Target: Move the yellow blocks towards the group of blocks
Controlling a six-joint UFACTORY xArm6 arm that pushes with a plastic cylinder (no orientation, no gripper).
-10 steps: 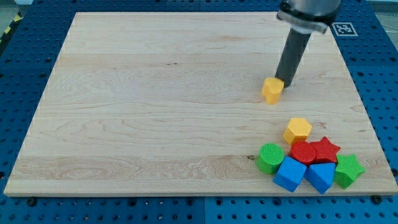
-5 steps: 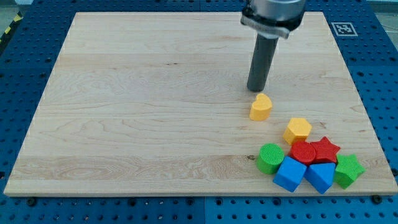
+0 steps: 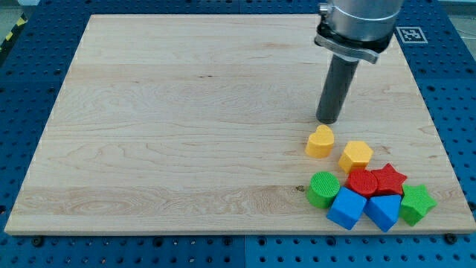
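Since tip (image 3: 328,121) sits just above yellow heart block (image 3: 320,141), apart or barely touching, push aims down toward cluster by yellow hexagon block (image 3: 356,155).

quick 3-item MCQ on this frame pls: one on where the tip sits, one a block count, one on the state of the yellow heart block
1. Where is my tip relative to the yellow heart block?
A. Just toward the view's top of it
B. At the view's bottom of it
C. Far off at the view's left edge

2. How many blocks are on the wooden board?
A. Six
B. Eight
C. Ten

3. What is the state of the yellow heart block?
A. Stacked on the green round block
B. Off the board
C. Flat on the board, close beside the yellow hexagon block

Answers:
1 A: the rod ends right above the heart in the view.
2 B: two yellow, two red, two green, two blue.
3 C: it lies on the wood just to the view's left of the hexagon; whether they touch is unclear.
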